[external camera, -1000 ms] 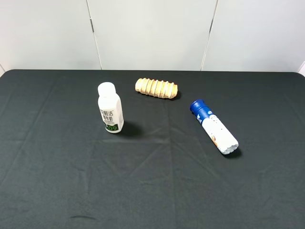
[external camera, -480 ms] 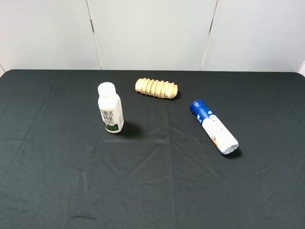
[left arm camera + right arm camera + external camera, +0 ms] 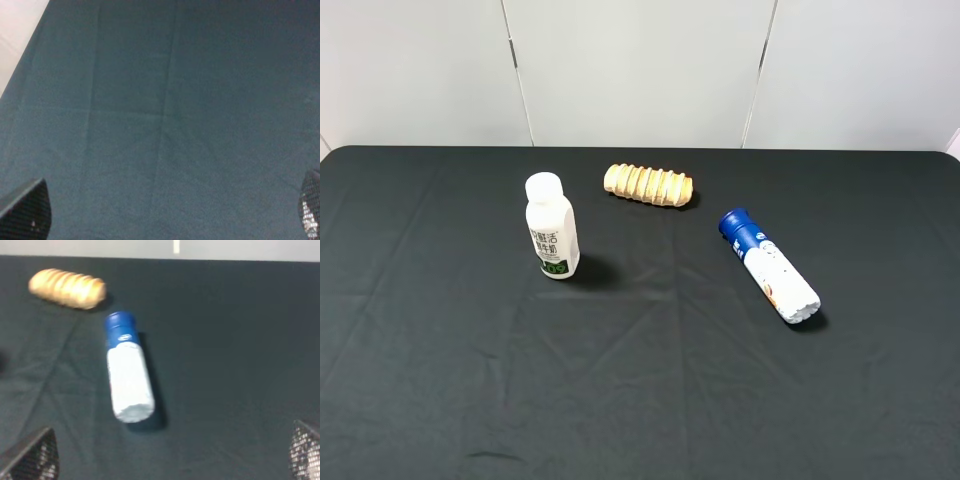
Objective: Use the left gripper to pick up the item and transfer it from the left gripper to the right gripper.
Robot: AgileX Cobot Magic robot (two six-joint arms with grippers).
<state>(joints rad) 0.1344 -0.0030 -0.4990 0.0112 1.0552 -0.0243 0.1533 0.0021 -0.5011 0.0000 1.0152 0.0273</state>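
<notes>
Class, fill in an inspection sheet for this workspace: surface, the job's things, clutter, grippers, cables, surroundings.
Surface: black cloth with creases covers the table.
Job's things: blue-capped bottle lies on its side at the right, cap pointing toward the back, untouched.
Clutter: white bottle with green print stands upright at the left; ridged bread roll lies at the back centre, apart from both bottles.
Grippers: left gripper open over bare cloth; right gripper open, the blue-capped bottle ahead of it; neither shows in the high view.
Cables: nothing seen.
Surroundings: pale panelled wall behind the table.
</notes>
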